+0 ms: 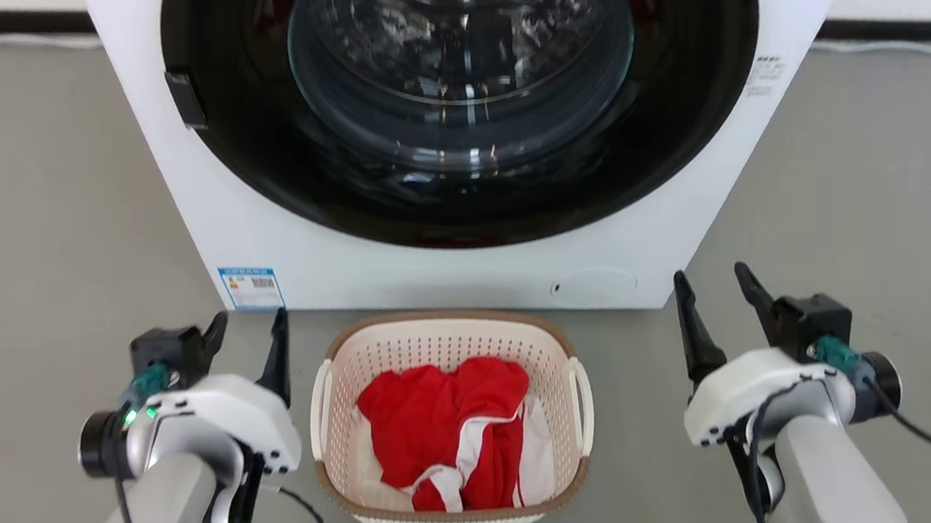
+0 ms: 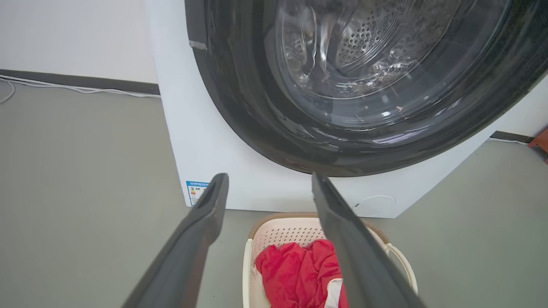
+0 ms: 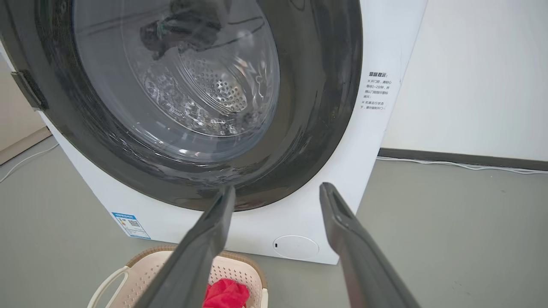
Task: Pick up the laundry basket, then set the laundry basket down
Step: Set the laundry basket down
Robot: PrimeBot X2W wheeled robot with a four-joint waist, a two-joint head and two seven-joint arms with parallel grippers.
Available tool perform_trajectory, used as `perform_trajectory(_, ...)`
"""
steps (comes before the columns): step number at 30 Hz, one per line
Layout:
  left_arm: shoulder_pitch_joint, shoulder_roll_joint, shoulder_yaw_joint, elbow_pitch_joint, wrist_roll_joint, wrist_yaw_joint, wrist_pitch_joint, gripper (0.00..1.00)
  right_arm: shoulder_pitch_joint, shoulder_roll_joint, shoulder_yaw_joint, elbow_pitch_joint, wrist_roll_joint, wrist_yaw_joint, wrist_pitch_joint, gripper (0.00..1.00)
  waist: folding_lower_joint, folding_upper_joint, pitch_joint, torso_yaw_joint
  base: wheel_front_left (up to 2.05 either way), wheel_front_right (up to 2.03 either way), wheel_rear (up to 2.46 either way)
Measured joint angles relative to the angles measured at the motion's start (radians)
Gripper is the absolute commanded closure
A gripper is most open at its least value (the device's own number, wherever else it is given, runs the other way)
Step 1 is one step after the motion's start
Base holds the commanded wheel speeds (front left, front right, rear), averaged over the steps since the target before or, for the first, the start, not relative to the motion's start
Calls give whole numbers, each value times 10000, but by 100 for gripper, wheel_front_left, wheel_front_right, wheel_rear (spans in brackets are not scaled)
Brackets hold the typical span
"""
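Left tool (image 1: 250, 316), right tool (image 1: 709, 272) splayed empty, perforated laundry basket (image 1: 441, 348), red cloth (image 1: 435, 419), perhaps jersey

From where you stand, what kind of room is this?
Probably a laundry area, maybe a test setup. A white front-loading washing machine stands on a bare grey floor, and a laundry basket holding red and white clothes sits right in front of it.

Spread right pincer (image 3: 277, 187) before washing machine (image 3: 282, 222); laundry basket (image 3: 252, 268) lower left.
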Motion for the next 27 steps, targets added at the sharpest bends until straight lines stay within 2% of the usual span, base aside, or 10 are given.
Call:
perform_trajectory(9,1403,-98,920,-963,725,-134,0,0,1469,-151,-290,-1599,-337,-2,0,0,0,0,-687,2,0,0,0)
perform_trajectory(14,2100,-270,1296,-1421,1076,-190,-2,0,2396,-165,-880,-2403,-506,-2,0,0,0,0,-991,62,0,0,0)
perform_trajectory(27,3095,-408,2109,-2109,1503,-188,0,0,4008,186,-1868,-3492,-907,0,0,0,0,0,-1351,206,0,0,0)
